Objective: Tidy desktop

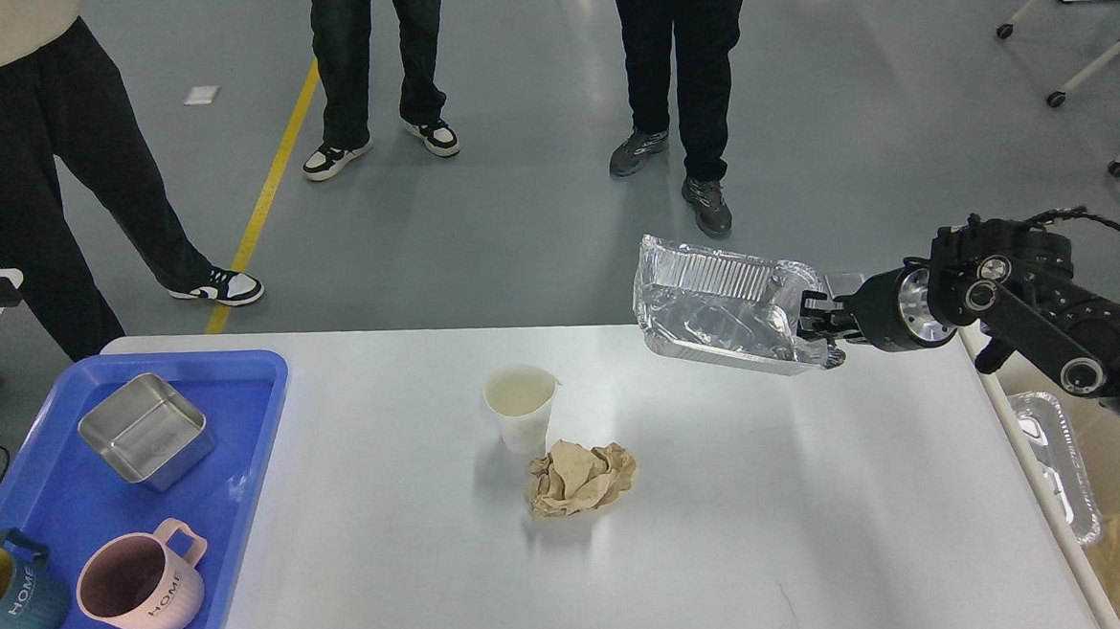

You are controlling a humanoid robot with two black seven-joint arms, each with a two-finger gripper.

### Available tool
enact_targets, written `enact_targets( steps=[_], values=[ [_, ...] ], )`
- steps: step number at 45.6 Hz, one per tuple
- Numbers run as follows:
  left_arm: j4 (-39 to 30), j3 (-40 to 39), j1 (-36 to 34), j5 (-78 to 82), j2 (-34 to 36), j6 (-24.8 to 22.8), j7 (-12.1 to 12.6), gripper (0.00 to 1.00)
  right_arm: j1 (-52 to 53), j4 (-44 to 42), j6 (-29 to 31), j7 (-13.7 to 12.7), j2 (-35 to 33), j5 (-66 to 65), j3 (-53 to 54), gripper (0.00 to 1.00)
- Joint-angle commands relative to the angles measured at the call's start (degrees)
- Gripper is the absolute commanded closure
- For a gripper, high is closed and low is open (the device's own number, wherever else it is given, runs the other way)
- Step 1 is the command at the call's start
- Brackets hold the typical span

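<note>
The robot's right arm (pixel 1050 327) enters from the right edge and reaches left, held roughly level above the white surface. Its right gripper (pixel 818 330) points left, the dark fingers (pixel 813 303) apparently clamped on a held item's edge. The left arm is out of view except for the tip of its gripper at the left edge.

A glossy grey-blue concrete floor (pixel 516 211) fills the upper half of the frame, catching soft overhead light in pale patches. A yellow painted floor line (pixel 266 191) runs diagonally at upper left, with a small white paper scrap (pixel 201 95) beside it. White wheeled chair legs with black castors (pixel 1073 48) stand at upper right.
</note>
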Motion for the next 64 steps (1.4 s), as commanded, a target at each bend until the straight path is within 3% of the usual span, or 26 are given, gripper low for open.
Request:
enact_targets(
  steps=[1,8,14,22,30,46,64],
  values=[
    [0.01,-0.03,0.09,2.63,-2.53,1.01,0.4,0.06,-0.21,-0.01,0.0,0.0,-0.06,0.0,0.01,1.0],
    [-0.16,-0.03,0.36,8.95,-10.43,8.12,2.5,0.06,-0.12,0.08,0.0,0.0,0.11,0.0,0.01,1.0],
    [0.1,0.14,-1.13,17.91,-25.88,13.57,8.74,0.06,-0.03,0.17,0.0,-0.09,0.11,0.0,0.01,1.0],
    [1.51,2.87,-2.98,30.75,-42.77,14.98,15.16,0.06,-0.12,0.17,0.0,-0.09,0.2,0.0,0.09,1.0],
    [4.93,7.96,-6.49,35.06,-53.67,16.39,20.7,0.07,-0.3,0.61,0.0,-0.09,0.11,0.0,0.09,1.0],
    [23.9,12.98,-13.18,41.92,-74.06,20.35,21.58,0.08,-0.56,1.05,-0.08,0.0,-0.24,0.0,0.97,1.0],
    [36.92,13.15,-13.53,48.07,-84.62,19.99,20.35,0.13,-0.56,1.05,-0.08,0.0,-0.06,0.0,1.32,1.0]
  ],
)
